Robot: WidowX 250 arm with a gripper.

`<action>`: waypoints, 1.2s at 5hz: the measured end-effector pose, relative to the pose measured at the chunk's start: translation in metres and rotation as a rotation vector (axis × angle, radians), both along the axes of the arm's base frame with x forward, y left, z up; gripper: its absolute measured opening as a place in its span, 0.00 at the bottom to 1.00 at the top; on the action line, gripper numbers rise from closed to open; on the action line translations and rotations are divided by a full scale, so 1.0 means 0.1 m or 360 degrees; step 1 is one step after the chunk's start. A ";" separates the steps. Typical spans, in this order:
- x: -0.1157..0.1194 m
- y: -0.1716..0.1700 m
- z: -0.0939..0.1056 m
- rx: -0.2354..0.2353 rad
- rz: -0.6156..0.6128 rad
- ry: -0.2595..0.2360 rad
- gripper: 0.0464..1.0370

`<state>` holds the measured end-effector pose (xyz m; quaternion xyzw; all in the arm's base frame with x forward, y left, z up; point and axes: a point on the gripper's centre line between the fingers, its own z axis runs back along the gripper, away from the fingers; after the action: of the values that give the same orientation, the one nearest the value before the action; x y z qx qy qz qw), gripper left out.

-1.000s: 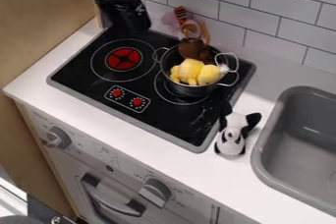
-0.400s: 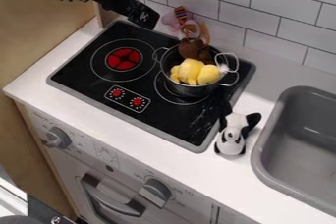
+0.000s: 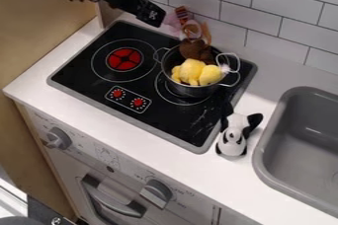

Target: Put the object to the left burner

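Note:
The black gripper (image 3: 150, 14) hangs at the upper left, above the back edge of the stove and up and left of the pot. How its fingers stand cannot be told. On the right burner stands a metal pot (image 3: 198, 91) with two looped handles, holding a yellow plush toy (image 3: 191, 71). A brown plush toy (image 3: 192, 50) rests at the pot's back rim. The left burner (image 3: 124, 59), red in its middle, has nothing on it.
A black and white toy animal (image 3: 233, 137) stands on the counter (image 3: 277, 78) between the stove and the grey sink (image 3: 264, 157). Pink and striped toy parts (image 3: 183, 16) lean by the tiled wall behind the pot. A wooden panel (image 3: 43, 26) bounds the left side.
The arm has swung from hanging down over the stove's back left corner to a slanted pose, its gripper end shifting right and slightly up. Pot and toys have stayed put.

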<state>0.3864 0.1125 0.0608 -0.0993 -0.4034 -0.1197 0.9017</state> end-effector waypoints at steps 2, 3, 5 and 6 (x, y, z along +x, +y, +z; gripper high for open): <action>0.17 -0.18 -0.16 -0.0072 0.0076 0.0057 0.96; 0.29 -0.26 -0.30 -0.0098 0.0125 0.0042 0.96; 0.46 -0.41 -0.40 -0.0016 0.0190 -0.0064 0.96; 0.48 -0.42 -0.44 0.0008 0.0205 -0.0076 0.96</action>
<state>0.4340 0.0704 0.0165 -0.0681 -0.4302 -0.0647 0.8978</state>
